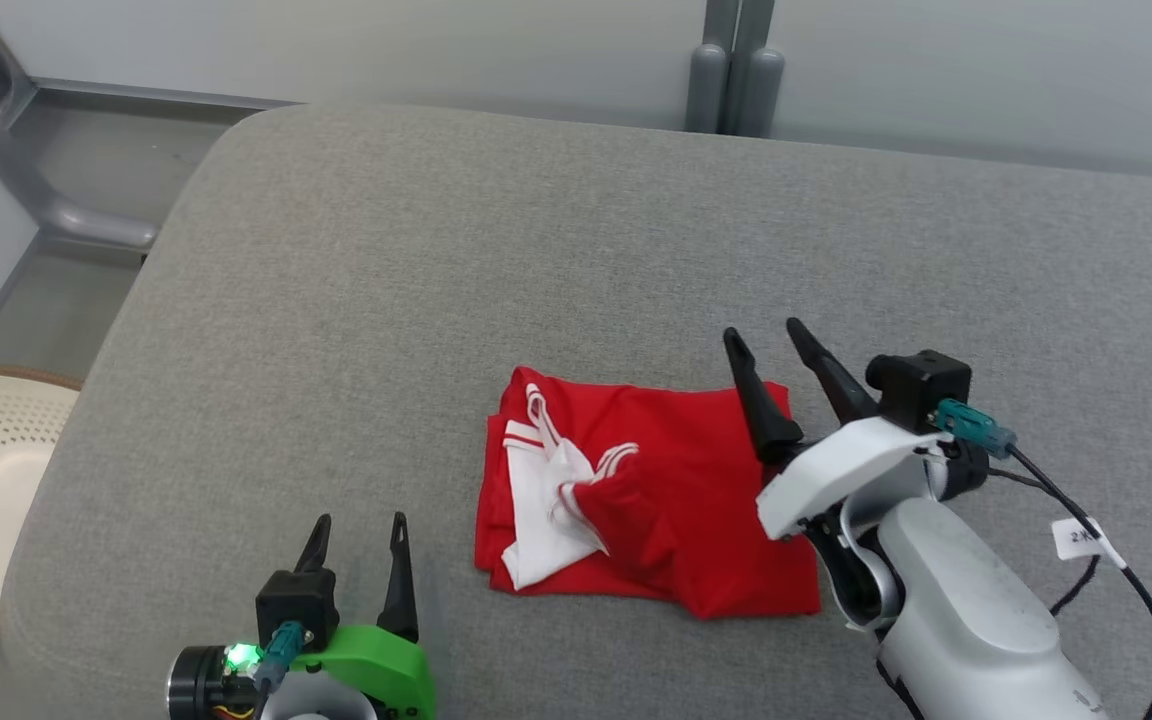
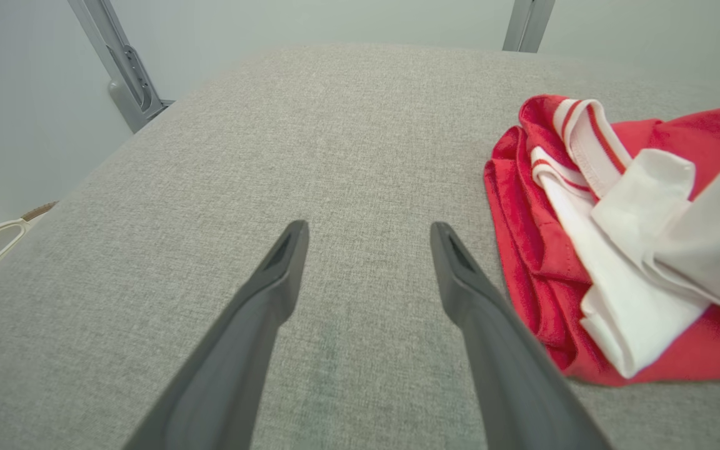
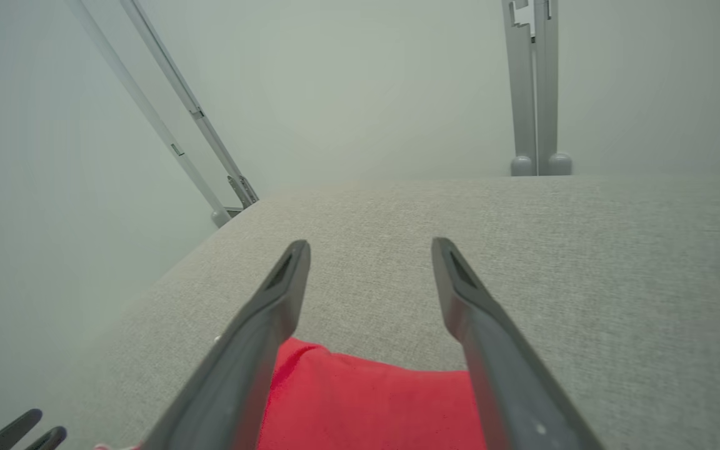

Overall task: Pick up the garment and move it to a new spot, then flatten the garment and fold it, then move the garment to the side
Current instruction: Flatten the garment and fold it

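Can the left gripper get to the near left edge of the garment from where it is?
Probably yes. The left gripper is open and sits just left of the garment, with bare cushion between them. The right gripper is at the garment's other side, out of the way.

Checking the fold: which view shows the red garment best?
The head view: the whole garment shows, folded. The left wrist view catches its white-trimmed end, the right wrist view a red edge.

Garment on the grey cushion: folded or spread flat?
Folded. The red garment lies as a compact, roughly square bundle on the cushion, with layered edges stacked at its left side and the white-trimmed part doubled over on top.
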### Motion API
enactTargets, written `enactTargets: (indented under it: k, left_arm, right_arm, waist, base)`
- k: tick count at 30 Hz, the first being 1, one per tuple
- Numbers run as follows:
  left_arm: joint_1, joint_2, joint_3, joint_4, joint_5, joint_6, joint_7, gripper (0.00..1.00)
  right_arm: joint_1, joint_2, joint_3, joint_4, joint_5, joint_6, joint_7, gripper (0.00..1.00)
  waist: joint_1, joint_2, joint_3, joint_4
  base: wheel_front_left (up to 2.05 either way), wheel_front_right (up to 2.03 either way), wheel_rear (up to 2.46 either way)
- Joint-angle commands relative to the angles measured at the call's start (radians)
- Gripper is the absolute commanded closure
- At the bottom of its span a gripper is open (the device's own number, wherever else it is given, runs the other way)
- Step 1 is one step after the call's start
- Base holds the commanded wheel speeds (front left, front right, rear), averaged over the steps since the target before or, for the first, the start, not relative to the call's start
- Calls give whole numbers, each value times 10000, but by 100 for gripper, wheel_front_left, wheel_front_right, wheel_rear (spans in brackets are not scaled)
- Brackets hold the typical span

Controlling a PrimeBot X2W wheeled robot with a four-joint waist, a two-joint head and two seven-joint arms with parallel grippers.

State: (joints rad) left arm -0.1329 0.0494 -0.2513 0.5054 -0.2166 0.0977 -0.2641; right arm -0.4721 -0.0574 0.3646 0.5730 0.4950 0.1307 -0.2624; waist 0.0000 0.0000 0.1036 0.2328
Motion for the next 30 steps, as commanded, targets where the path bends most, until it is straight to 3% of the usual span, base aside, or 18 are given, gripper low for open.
enactTargets:
  k: [1,12,30]
  left_arm:
    - [-125,29,74,-56,115,16,5,0]
    - [-21,32,605,-260,380,93,4,0]
    - [838,32,1345,-435,650,72,4,0]
  right_arm:
    - [362,-16,-376,-136,-309,0,-19,0]
    - [1965,53,-2763,-1095,-1846,0,-24,0]
    - [3312,58,-3177,-1246,-2355,0,-25,0]
  waist:
    - [0,0,-36,-414]
    - [0,0,-178,-1417]
    - [0,0,-943,-2568]
  base:
    - [0,0,0]
    - [0,0,0]
    - [0,0,0]
